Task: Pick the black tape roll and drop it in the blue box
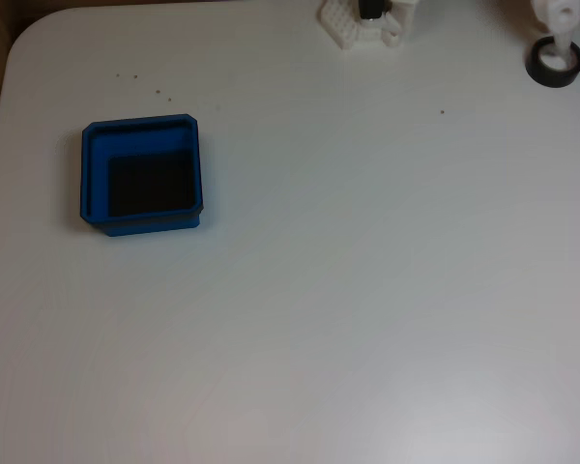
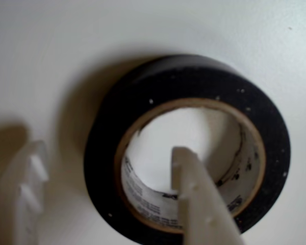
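Note:
The black tape roll [image 1: 554, 63] lies flat on the white table at the far top right of the overhead view. In the wrist view the black tape roll [image 2: 188, 87] is seen close up, with a whitish printed core. My white gripper [image 1: 559, 41] hangs directly over it. In the wrist view the gripper [image 2: 108, 153] is open and straddles the roll's left wall: one finger [image 2: 196, 199] reaches inside the core, while the other finger [image 2: 20, 189] stands outside, apart from the roll. The blue box [image 1: 92, 174], with its black floor, sits far off at the left.
The arm's white base [image 1: 365, 21] stands at the table's top edge. The table's rounded corner and left edge [image 1: 10, 68] lie close beside the box. A few small dark specks [image 1: 159, 93] dot the white surface between box and roll.

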